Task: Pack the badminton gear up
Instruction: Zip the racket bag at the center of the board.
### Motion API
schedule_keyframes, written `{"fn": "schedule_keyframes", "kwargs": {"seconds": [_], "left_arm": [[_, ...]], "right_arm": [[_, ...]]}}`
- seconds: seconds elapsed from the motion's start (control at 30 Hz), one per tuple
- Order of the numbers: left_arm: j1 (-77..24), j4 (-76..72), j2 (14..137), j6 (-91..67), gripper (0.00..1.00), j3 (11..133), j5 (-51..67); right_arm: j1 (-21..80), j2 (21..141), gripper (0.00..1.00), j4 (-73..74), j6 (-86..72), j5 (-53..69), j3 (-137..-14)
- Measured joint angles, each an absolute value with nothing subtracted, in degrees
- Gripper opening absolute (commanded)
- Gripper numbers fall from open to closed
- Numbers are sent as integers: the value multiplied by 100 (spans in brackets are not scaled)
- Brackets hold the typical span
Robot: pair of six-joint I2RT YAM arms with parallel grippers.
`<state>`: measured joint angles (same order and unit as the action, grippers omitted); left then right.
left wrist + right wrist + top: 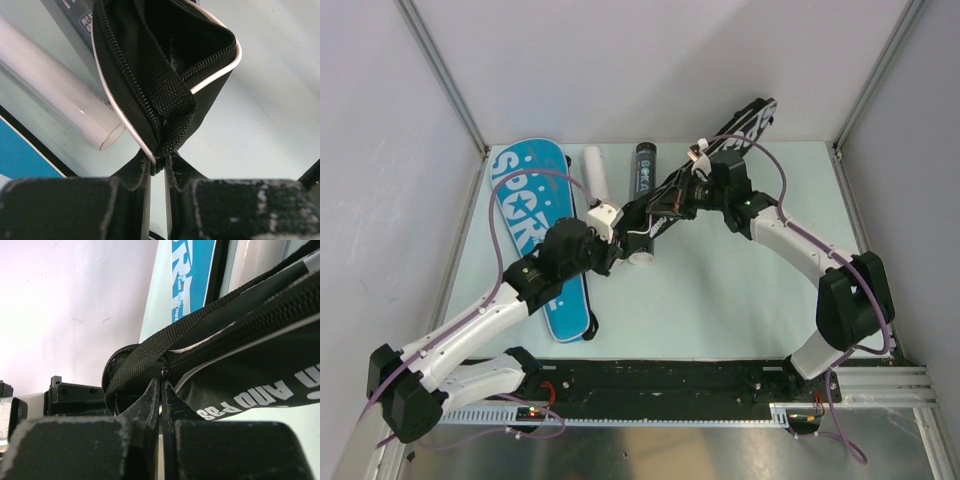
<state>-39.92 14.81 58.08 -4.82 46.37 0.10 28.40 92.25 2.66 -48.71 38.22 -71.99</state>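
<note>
A black racket cover (pixel 752 122) hangs in the air between my two grippers, running from the table's middle up to the back right. My left gripper (pixel 616 234) is shut on its near end, where the strap meets the zipper (pixel 160 161). The cover's mouth (pixel 175 45) gapes open above that grip. My right gripper (pixel 682 196) is shut on the cover's zipper line (pixel 163 376), under the strap (pixel 145 352). A blue "SPORT" cover (pixel 532 228) lies flat on the left. A white tube (pixel 595 172) and a black tube (pixel 645 168) lie at the back.
The black tube's white end (pixel 642 256) shows just under the left gripper, and the white tube (pixel 60 95) lies close left of the cover. Grey walls close in the table on three sides. The black rail (pixel 670 380) runs along the near edge.
</note>
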Motion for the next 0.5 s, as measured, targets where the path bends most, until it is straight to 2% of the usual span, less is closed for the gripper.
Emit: {"fn": "schedule_keyframes", "kwargs": {"seconds": [0.07, 0.37, 0.5], "left_arm": [[-3994, 1520, 5808, -537, 2, 4637, 14], [-4001, 1599, 5570, -692, 46, 4635, 10], [-4027, 1693, 5280, -781, 57, 4633, 19]], "right_arm": [[2943, 9225, 0, 242, -4890, 3573, -7199], [3037, 8873, 0, 301, -4775, 3286, -6960], [3044, 8615, 0, 298, -4735, 3415, -6705]]}}
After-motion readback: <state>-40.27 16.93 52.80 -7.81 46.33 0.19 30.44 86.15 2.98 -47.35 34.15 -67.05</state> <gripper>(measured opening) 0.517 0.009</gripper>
